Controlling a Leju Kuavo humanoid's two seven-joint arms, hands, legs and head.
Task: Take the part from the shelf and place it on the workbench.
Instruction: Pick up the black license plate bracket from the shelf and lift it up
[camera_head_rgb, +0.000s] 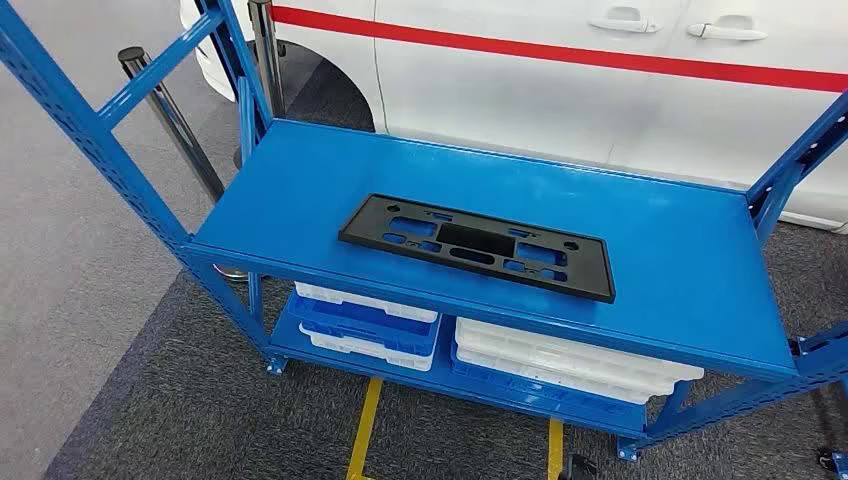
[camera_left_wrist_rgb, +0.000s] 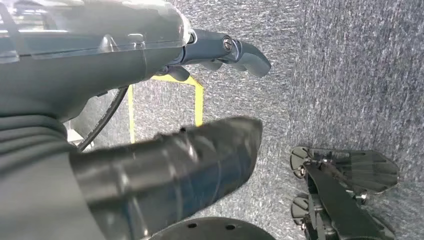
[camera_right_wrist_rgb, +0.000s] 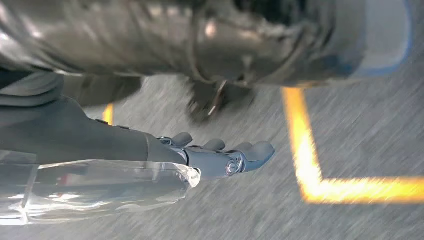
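On shelf (camera_head_rgb: 300, 215): part (camera_head_rgb: 476, 245), hands seemingly away.

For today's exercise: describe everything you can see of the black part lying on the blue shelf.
The black part is a long, flat rectangular plate, seemingly matte plastic, pierced by several slots around a solid central rectangle. It lies flat on the top blue shelf, near the front edge and angled slightly across it. Nothing else touches it.
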